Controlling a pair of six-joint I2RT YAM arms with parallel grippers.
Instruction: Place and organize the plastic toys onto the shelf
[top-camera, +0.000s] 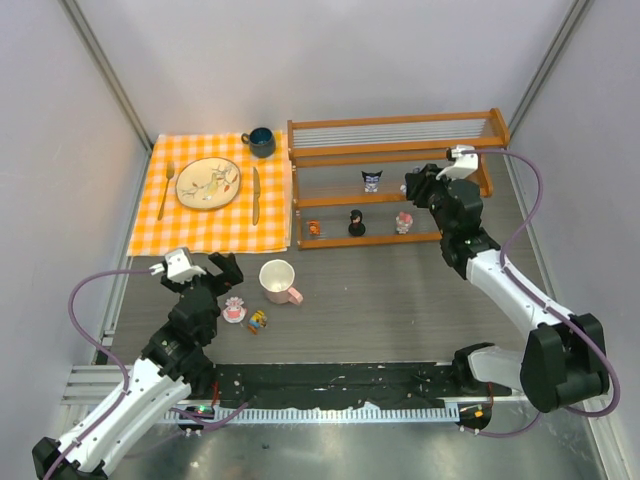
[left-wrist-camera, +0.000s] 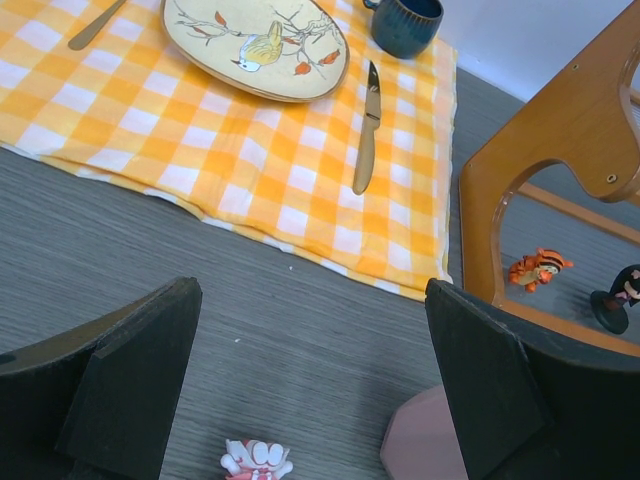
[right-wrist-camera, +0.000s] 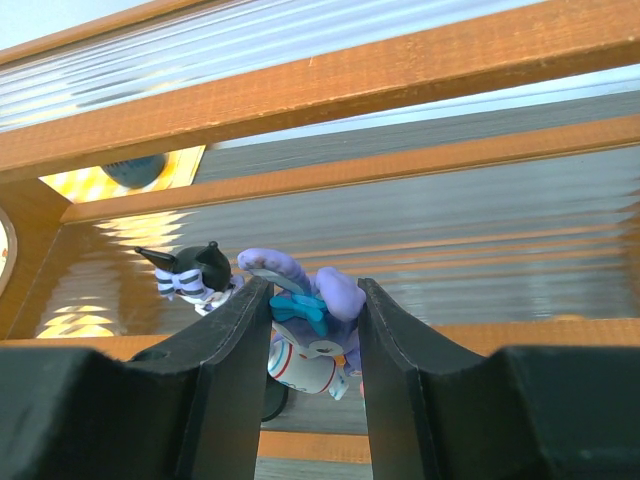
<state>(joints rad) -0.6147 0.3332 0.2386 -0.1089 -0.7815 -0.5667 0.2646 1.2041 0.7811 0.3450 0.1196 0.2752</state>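
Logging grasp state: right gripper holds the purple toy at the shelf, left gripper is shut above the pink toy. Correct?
Not quite. The left gripper is open, not shut: the left wrist view shows its fingers wide apart above the pink toy. The right gripper does hold the purple toy at the shelf.

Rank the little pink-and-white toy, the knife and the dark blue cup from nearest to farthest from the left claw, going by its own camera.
Measured from the left gripper:
1. pink-and-white toy, on the table low between the open fingers.
2. knife, ahead on the checked cloth, right of the plate.
3. dark blue cup, at the cloth's far right corner.
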